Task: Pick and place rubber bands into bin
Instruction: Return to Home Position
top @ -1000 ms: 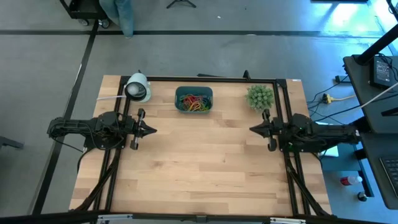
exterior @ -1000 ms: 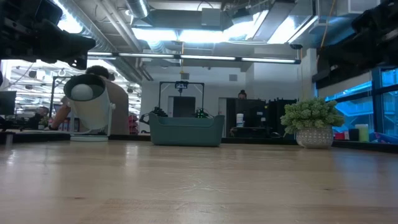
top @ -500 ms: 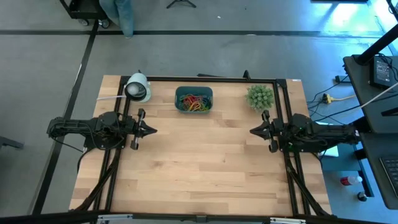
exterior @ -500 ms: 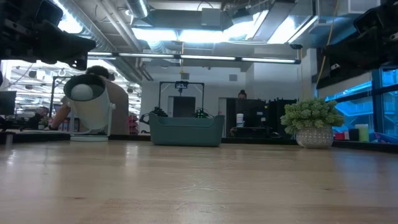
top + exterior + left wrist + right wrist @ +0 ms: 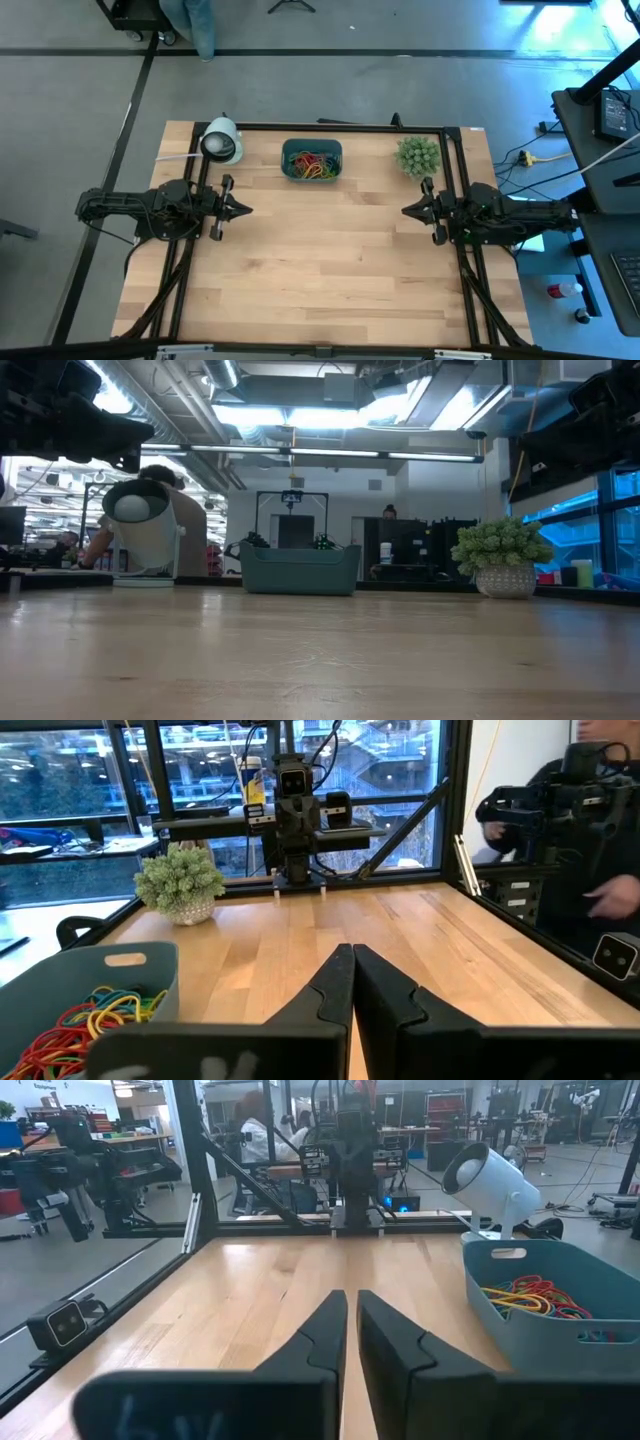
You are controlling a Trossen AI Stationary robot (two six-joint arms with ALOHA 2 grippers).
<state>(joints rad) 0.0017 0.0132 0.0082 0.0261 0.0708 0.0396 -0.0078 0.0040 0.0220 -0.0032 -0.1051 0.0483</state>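
At the table's (image 5: 320,270) side edges, left claw (image 5: 245,209) and right claw (image 5: 405,209) hang pinched narrow, the bin (image 5: 287,161) well clear.

The bin (image 5: 540,1332) was teal-blue; the rubber bands (image 5: 526,1295) in it were red, yellow and green, perhaps also orange. The table (image 5: 320,262) showed pale blond wood in narrow strips. The plant (image 5: 418,156) was green, the cylinder (image 5: 222,142) white.

I see the desk (image 5: 320,250) evenly bright, with soft shadows; ceiling lamps (image 5: 290,415) glare strongly in the low view.
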